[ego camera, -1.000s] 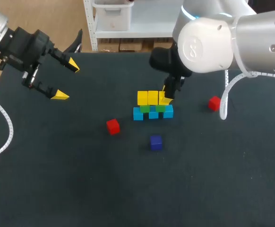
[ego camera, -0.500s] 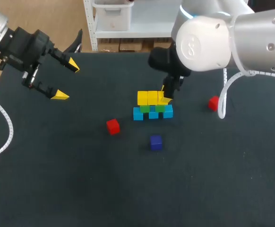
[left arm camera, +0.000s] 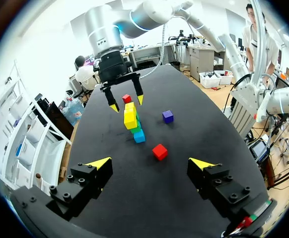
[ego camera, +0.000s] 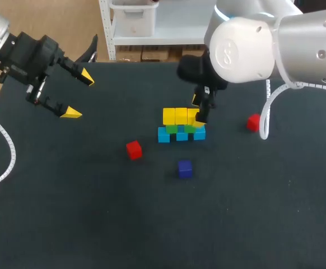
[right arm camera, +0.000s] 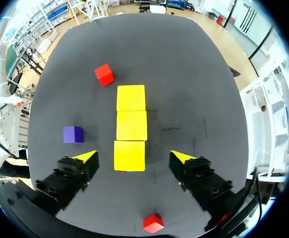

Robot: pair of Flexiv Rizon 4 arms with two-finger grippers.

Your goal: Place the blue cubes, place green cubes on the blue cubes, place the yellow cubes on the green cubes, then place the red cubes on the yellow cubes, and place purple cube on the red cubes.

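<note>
Since the yellow row (ego camera: pixel 180 116) looks complete, the red cube (ego camera: pixel 254 122) right of the wide, empty right jaws suits that arm; the left jaws, also wide, sit farther off.

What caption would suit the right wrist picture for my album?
Open right gripper above the end of a row of three yellow cubes; two red cubes and a purple cube lie loose.

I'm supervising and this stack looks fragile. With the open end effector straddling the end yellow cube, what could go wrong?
The right end effector straddles the end yellow cube, open; drifting sideways as it lifts could knock the stack over. A red cube placed off-centre on that narrow top row might tumble off.
</note>
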